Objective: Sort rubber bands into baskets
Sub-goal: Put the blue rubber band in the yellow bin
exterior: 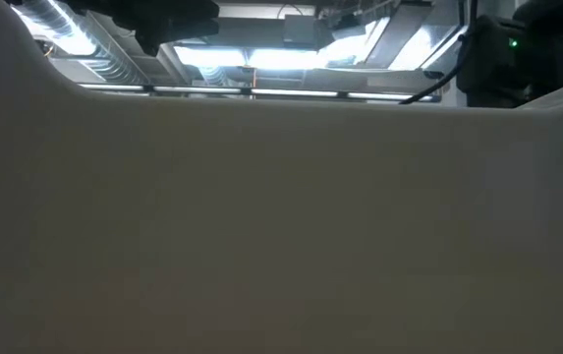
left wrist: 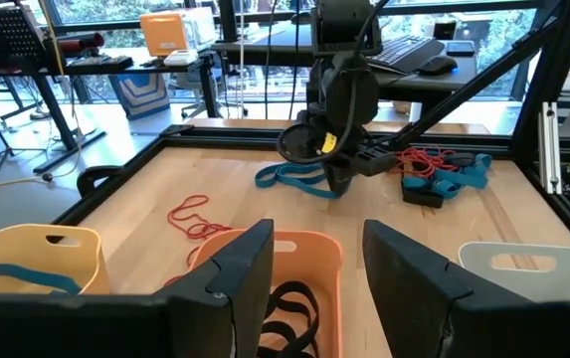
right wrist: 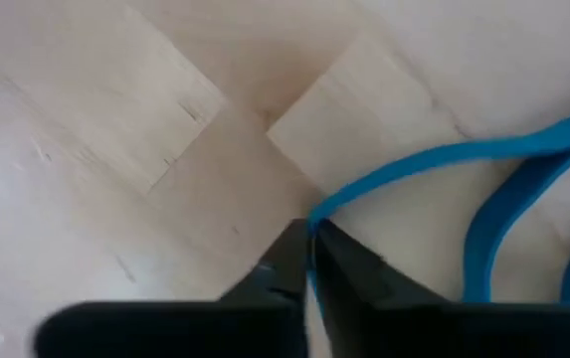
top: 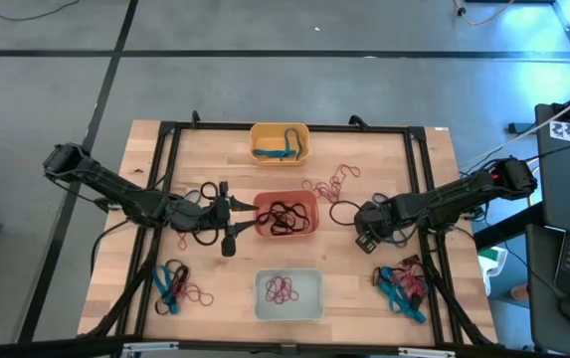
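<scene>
Three baskets stand in a row down the table's middle: a yellow one (top: 280, 142) with blue bands, a red-orange one (top: 286, 214) with black bands, and a pale one (top: 288, 295) with red bands. My left gripper (top: 228, 215) is open and empty just left of the red-orange basket, whose rim (left wrist: 294, 244) shows between its fingers. My right gripper (top: 366, 237) points down at the table right of that basket, shut on a blue rubber band (right wrist: 444, 159). The low view is blocked by a pale wall. My right gripper pinches a bend of the blue rubber band (right wrist: 314, 214) between its two fingertips, coming from above and pointing down. The rest of the band (left wrist: 289, 179) trails away from the fingers and lies on the wood beside them.
Loose red bands (top: 329, 184) lie between the baskets and my right arm. Black cables loop by my left gripper. Mixed piles lie at the near left (top: 175, 286) and near right (top: 404, 283). A black frame (top: 294, 127) rims the table.
</scene>
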Controlling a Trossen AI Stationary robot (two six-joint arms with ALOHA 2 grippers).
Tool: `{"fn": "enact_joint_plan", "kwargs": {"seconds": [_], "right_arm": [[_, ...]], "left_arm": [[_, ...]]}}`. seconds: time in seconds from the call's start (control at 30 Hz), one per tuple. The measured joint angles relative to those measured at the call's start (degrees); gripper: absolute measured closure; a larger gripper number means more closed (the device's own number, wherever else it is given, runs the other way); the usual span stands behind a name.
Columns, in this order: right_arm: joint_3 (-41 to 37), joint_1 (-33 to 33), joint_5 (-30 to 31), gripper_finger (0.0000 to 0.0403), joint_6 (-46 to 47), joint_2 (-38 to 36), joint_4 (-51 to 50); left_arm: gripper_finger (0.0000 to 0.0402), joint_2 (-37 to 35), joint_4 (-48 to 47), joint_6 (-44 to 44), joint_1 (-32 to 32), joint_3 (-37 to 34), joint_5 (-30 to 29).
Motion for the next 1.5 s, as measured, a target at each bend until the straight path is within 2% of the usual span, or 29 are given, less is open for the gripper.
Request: {"fn": "enact_joint_plan", "kwargs": {"seconds": [0.07, 0.13, 0.3, 0.43, 0.7, 0.93, 1.2, 1.4, 1.5], "right_arm": [[0.0, 0.02, 1.31, 0.0395, -1.26, 0.0, 0.04], [0.01, 0.02, 2.49, 0.0387, -1.86, 0.0, 0.05], [2.68, 0.02, 2.64, 0.0395, -4.4, -0.17, -2.57], [7.94, 0.0, 4.3, 0.0394, -7.02, -0.22, -7.54], [20.63, 0.0, 11.8, 0.0399, -10.93, -0.22, -18.15], [29.01, -0.04, 18.43, 0.0401, -15.14, -0.22, -21.58], [34.89, -0.15, 28.93, 0.0397, -24.57, -0.24, -18.05], [35.08, -0.79, 34.45, 0.0397, -35.0, -0.12, -7.36], [35.08, -2.48, 34.73, 0.0396, -39.73, -0.02, -1.27]], "left_arm": [[0.0246, 0.0, 0.0, 0.0, 0.0, 0.0, 0.0], [0.0246, 0.0, -0.01, 0.0, 0.0, 0.0, 0.01], [0.0246, 0.0, -0.02, 0.0, 0.02, 0.0, 0.01], [0.0246, 0.0, 0.0, 0.0, 0.02, 0.0, 0.0], [0.0247, 0.0, -0.02, 0.0, 0.02, 0.0, 0.01], [0.0247, 0.0, -0.02, 0.0, 0.02, 0.0, 0.01], [0.0247, 0.0, -0.04, -0.02, 0.02, 0.0, 0.01], [0.0247, 0.01, -0.07, -0.07, 0.02, 0.0, 0.01], [0.0247, 0.0, -0.04, -0.09, 0.02, 0.0, 0.01]]}}
